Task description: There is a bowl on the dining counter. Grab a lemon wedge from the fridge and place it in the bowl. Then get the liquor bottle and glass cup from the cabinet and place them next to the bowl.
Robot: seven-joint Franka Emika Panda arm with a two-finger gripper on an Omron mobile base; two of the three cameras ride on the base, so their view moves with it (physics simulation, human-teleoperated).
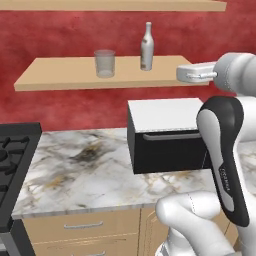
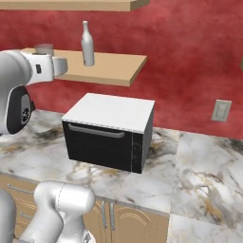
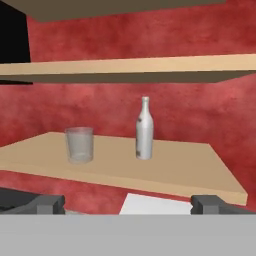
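The cabinet is an open light-wood shelf (image 1: 60,75) on the red wall. On it the clear glass cup (image 1: 104,63) stands left of the pale liquor bottle (image 1: 146,47), both upright and apart. In the hand view the glass cup (image 3: 80,144) and liquor bottle (image 3: 144,129) sit ahead on the shelf (image 3: 190,170). My gripper (image 3: 128,205) is open, its dark fingertips (image 3: 48,204) spread wide with nothing between them. It hovers at shelf height, short of the shelf's front edge and apart from both things. The bowl, lemon wedge, fridge and dining counter are out of view.
A black oven box with a white top (image 1: 167,142) stands on the marble wall counter (image 1: 75,170) right under the shelf's right end. A black stove (image 1: 12,150) lies at the left. A second shelf (image 1: 115,5) hangs above. A wall outlet (image 2: 221,110) is at the right.
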